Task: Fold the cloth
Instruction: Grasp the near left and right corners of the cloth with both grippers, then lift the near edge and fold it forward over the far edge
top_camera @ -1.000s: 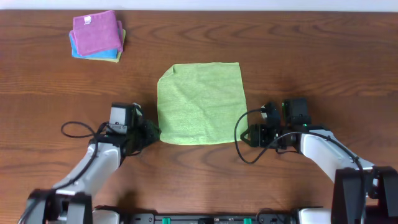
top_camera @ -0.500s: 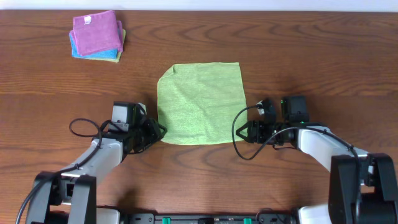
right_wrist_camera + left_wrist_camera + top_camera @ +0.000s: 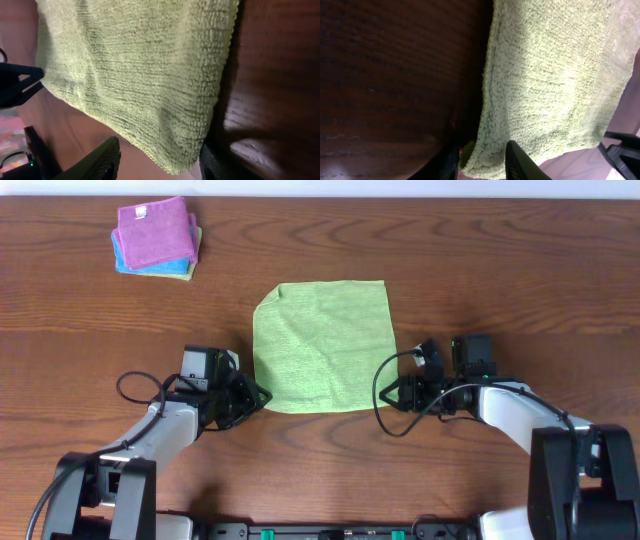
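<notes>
While the cloth (image 3: 322,345) lies square-on, left fingers (image 3: 522,162) narrowly and right fingers (image 3: 100,161) widely straddle its near corners.

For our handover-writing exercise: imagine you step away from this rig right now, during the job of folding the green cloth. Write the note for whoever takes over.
Left gripper: open, with its fingers on either side of the cloth's near left corner. No pinch is visible yet.
Right gripper: open, straddling the near right corner.
Cloth: lies flat and unfolded on the table. Its far left corner looks slightly turned in.
Done: both arms are placed at the near corners.
Left: probably close on both corners, lift, carry them to the far edge and release.
</notes>
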Robot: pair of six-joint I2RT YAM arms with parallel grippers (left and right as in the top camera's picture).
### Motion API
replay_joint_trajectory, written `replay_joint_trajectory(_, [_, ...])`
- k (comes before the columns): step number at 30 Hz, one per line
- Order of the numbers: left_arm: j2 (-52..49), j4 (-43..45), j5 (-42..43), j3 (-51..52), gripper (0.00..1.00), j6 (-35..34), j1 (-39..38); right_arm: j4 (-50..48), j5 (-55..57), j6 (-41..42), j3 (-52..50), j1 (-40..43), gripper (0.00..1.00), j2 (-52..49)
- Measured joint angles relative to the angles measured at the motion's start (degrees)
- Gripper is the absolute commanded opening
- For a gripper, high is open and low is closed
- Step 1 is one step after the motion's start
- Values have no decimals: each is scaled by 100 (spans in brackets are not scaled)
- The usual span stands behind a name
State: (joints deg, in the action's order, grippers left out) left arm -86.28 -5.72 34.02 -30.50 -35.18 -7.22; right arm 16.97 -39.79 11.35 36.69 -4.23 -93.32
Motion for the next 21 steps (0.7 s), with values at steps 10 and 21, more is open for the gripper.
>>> replay_joint_trajectory(10, [0, 155, -120, 2, 6, -39, 0, 153, 210, 81, -39, -2, 2, -136])
replay_joint_trajectory(21, [2, 726, 330, 4, 6, -103, 0, 494, -37, 151, 57, -2, 2, -122])
